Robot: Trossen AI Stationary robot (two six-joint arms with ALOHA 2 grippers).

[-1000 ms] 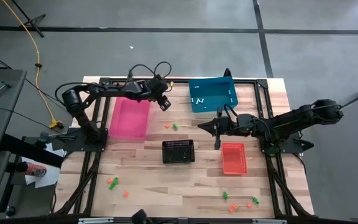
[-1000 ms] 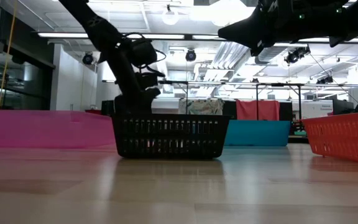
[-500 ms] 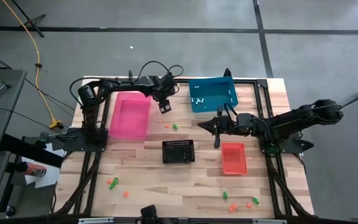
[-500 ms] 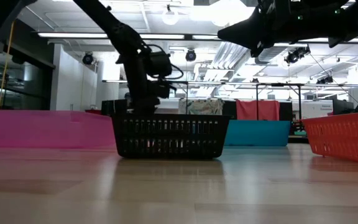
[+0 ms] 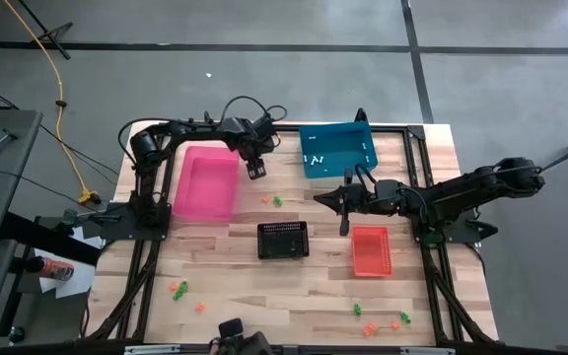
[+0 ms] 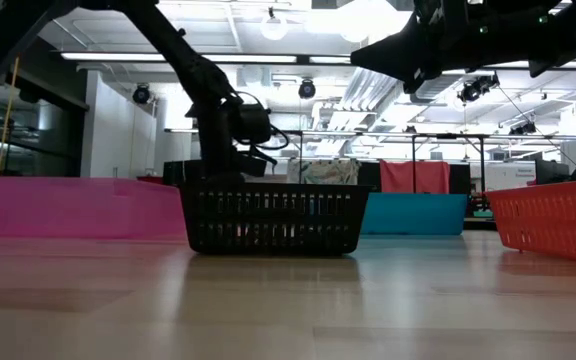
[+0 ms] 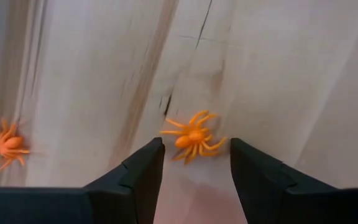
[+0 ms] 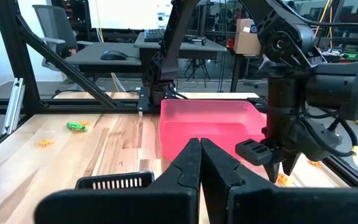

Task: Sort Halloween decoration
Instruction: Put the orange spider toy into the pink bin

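A: What step is this?

B: A pick. The left gripper (image 7: 194,163) hangs just right of the pink bin (image 5: 205,187), fingers spread around an orange spider (image 7: 193,136) on the table (image 5: 235,276); it needs to drop and close.

A: The other arm?

B: The right gripper (image 5: 319,200) waits mid-table, fingers pressed together.

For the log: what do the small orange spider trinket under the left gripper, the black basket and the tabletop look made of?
Small orange spider trinket: likely moulded plastic, one uniform colour, slightly glossy, thin legs. Black basket: looks like rigid plastic, its walls a regular grid of slots, matte. Tabletop: wood, pale planks with visible grain and a dark crack, smooth, possibly sealed.
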